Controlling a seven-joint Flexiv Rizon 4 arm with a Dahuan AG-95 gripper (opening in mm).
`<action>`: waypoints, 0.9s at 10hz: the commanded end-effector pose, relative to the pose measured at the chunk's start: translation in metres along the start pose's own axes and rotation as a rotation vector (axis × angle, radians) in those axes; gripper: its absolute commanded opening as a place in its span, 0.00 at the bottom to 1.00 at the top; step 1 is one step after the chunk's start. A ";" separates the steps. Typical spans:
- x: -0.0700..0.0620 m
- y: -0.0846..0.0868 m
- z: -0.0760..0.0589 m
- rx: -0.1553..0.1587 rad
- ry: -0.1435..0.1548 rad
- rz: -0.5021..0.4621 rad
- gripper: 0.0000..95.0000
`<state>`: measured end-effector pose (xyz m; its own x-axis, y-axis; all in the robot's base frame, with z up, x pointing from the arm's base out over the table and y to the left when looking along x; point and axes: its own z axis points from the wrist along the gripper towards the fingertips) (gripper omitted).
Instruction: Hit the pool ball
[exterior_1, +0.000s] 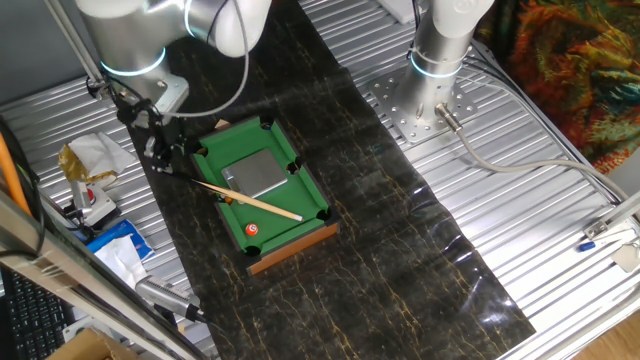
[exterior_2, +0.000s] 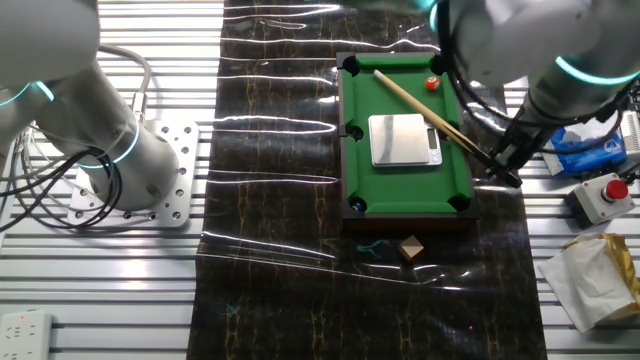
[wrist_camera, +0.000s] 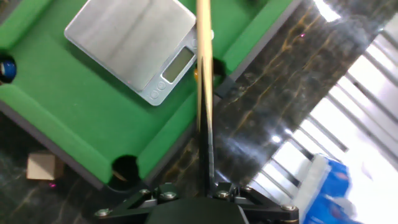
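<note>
The pool ball (exterior_1: 252, 229), orange-red with a white spot, lies on the green mini pool table (exterior_1: 216, 152) near its front end. It also shows in the other fixed view (exterior_2: 432, 84). My gripper (exterior_1: 160, 160) is at the table's far left corner, shut on the butt of a wooden cue stick (exterior_1: 250, 202). The cue lies slanted across the felt. Its tip (exterior_1: 299, 216) is past the ball, a little to its right, not touching it. In the hand view the cue (wrist_camera: 204, 93) runs straight up from the gripper (wrist_camera: 205, 186); the ball is out of that view.
A silver scale (exterior_1: 255, 172) sits mid-table under the cue. A blue ball (exterior_2: 357, 205) is in a corner pocket. A small brown cube (exterior_2: 410, 248) lies off the table's end. A red button box (exterior_2: 612, 190), crumpled paper (exterior_2: 595, 275) and a blue packet (exterior_2: 585, 150) lie beside the gripper.
</note>
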<state>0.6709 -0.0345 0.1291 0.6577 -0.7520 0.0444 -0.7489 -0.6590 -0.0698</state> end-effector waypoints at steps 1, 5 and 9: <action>0.002 -0.007 0.001 0.006 0.000 0.007 0.40; 0.003 -0.028 0.015 0.026 -0.007 0.044 0.40; -0.013 -0.040 0.034 0.017 -0.007 0.054 0.40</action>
<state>0.6958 0.0044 0.0958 0.6167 -0.7864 0.0343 -0.7819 -0.6171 -0.0881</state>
